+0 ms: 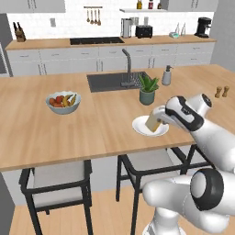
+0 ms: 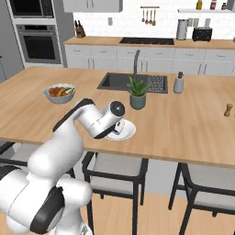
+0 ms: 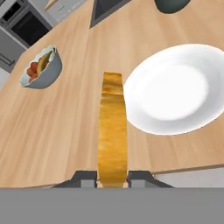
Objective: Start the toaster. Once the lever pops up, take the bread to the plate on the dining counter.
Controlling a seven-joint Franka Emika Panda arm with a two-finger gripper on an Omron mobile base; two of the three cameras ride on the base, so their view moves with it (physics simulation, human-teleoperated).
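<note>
1. Now the gripper (image 3: pixel 112 179) pinches the bread (image 3: pixel 113 140) edge-on between its jaws.
2. Bread hangs over the near edge of the plate (image 3: pixel 175 89) on the dining counter (image 1: pixel 105 124).
3. Toaster (image 1: pixel 144 31) stands far behind; toasting looks finished.
4. Remaining: lower, release.
</note>
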